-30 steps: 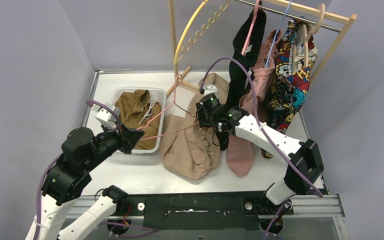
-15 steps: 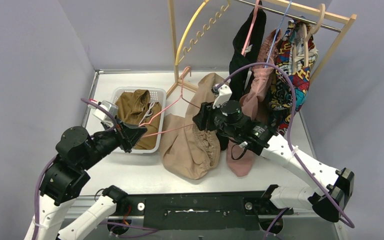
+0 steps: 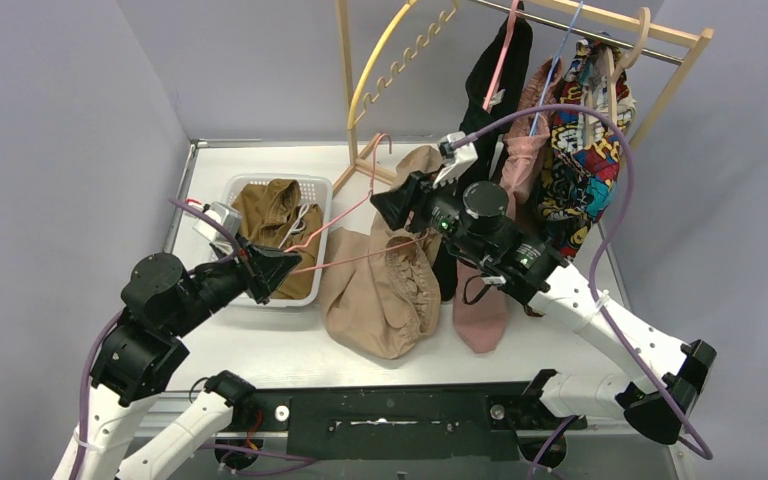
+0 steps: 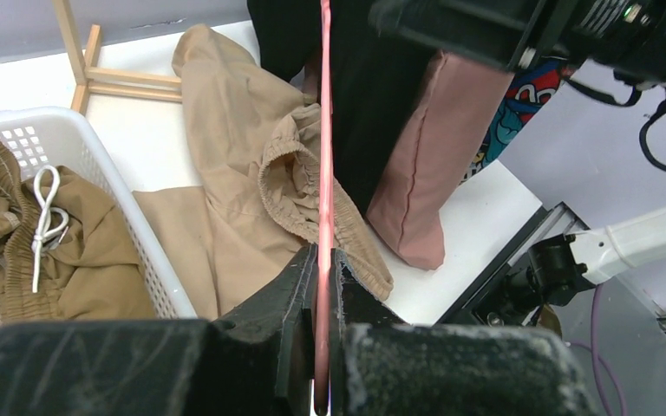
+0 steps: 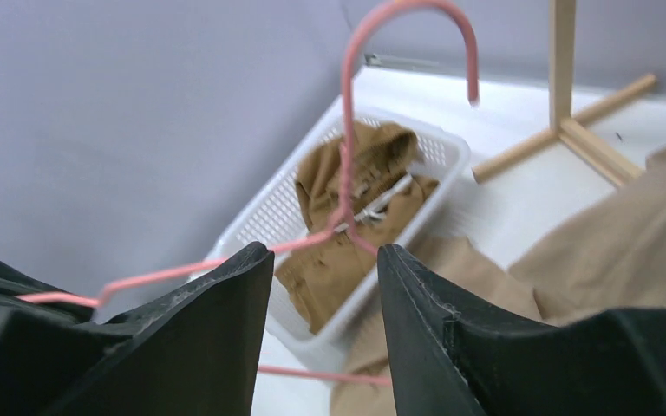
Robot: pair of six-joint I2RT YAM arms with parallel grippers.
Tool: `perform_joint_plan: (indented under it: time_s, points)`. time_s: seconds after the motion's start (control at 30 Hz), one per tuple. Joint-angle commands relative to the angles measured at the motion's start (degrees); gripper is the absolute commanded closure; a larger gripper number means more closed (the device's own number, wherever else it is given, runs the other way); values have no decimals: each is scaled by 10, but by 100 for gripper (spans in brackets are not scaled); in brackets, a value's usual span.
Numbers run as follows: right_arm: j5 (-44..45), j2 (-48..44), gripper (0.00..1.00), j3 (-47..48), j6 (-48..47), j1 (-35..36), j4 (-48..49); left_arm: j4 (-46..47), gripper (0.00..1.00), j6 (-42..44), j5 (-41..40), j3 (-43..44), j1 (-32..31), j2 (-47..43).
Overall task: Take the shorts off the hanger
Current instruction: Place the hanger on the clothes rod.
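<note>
My left gripper point(image 3: 278, 266) is shut on the end of a pink wire hanger point(image 3: 345, 215); in the left wrist view the wire point(image 4: 324, 130) runs straight out from between the fingers point(image 4: 303, 269). The beige-tan shorts point(image 3: 380, 290) lie heaped on the table under the hanger's bar; whether the bar passes through them I cannot tell. My right gripper point(image 3: 385, 208) is open and empty above them, beside the hanger point(image 5: 347, 130). Olive-brown shorts point(image 3: 270, 215) lie in the white basket point(image 3: 315, 185). Black shorts point(image 3: 490, 90) and dusty pink shorts point(image 3: 485, 305) hang from the rack.
A wooden clothes rack point(image 3: 345, 90) stands at the back with a yellow hanger point(image 3: 380, 70) and a colourful printed garment point(image 3: 585, 130). The rack's foot point(image 3: 375, 165) lies beside the basket. Grey walls close in on the left and right.
My right gripper has lifted off the beige-tan shorts and moved up and back, and its arm has swung out to the right. The hanger's hook end rose a little. My left gripper barely moved.
</note>
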Motion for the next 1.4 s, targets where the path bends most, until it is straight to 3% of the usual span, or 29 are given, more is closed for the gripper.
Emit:
perform_joint_plan:
  time_s: [0.0, 0.4, 0.53, 0.6, 0.67, 0.8, 1.0, 1.03, 1.13, 1.17, 1.23, 1.3, 1.37]
  points:
    - [-31, 24, 52, 46, 15, -21, 96, 69, 100, -13, 19, -2, 1, -7]
    - [-93, 78, 73, 61, 55, -55, 116, 115, 100, -39, 45, -36, 1, -20]
    - [-93, 81, 94, 63, 55, -55, 122, 115, 100, -42, 42, -42, 1, -20]
    - [-86, 80, 100, 66, 45, -55, 114, 101, 100, -37, 36, -37, 1, -17]
    - [-79, 83, 100, 78, 22, -55, 94, 68, 80, -22, 35, -27, 1, -10]
    - [-77, 87, 100, 92, -39, -54, 74, -30, 60, 11, 19, 15, 1, 16]
    - [-81, 114, 100, 115, -102, -55, 27, -120, 49, 18, 6, 65, 1, 35]
    - [-81, 116, 100, 116, -110, -54, 24, -130, 49, 19, 5, 72, 1, 37]
    - [-92, 121, 100, 114, -119, -52, 31, -166, 62, 34, 15, 88, 1, 56]
    - [-101, 125, 100, 113, -126, -49, 34, -184, 74, 43, 36, 93, 1, 76]
    - [-95, 127, 100, 114, -133, -45, 34, -201, 81, 49, 56, 97, 1, 95]
    - [-92, 128, 100, 114, -135, -45, 33, -213, 82, 51, 68, 99, 1, 107]
    - [-92, 126, 100, 114, -137, -46, 32, -220, 76, 53, 73, 98, 1, 108]
